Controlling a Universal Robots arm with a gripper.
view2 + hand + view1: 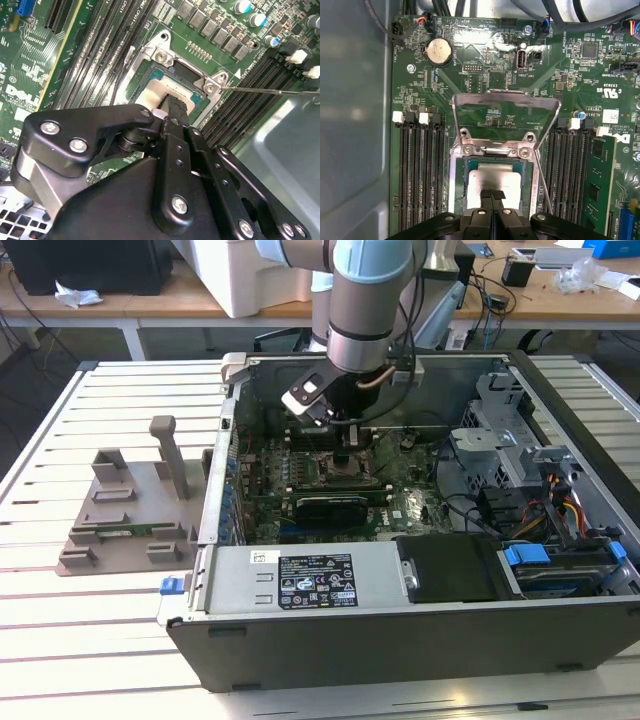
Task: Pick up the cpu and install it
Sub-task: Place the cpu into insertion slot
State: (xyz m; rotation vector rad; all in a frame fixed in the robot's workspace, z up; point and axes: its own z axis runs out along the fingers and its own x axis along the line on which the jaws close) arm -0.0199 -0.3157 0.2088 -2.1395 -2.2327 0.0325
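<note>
- Now the cpu (492,179) lies flat in the socket (457,200), silver top up, with its darker rim inside the metal frame. The second wrist view shows the cpu (149,97) seated the same way.
- The pincer (492,195) is clenched, its two fingers pressed together with nothing between them, and their tips are over the middle of the cpu's top.
- In the second wrist view the pincer (172,104) comes right down to the metal. Whether it touches or hangs just above, I cannot tell.
- The load plate (505,112) stands open, hinged at the socket's edge and tilted away from the cpu, so it does not cover it.
- A thin lever (270,90) runs out from the socket's corner, past the memory slots (417,165) that flank the socket on both sides.
- A green memory stick (597,182) sits in a slot beyond one bank of slots.
- A round battery (439,51) is on the board (485,80), beyond the load plate.
- In the exterior view the arm (370,300) reaches down into the open case (400,630), with the pincer (347,450) low over the board's middle.
- The memory stick stands between the socket area and the case's near wall.
- The case rests on a slatted tabletop (100,640). A grey tray (130,525) sits near it on the exterior view's left.
</note>
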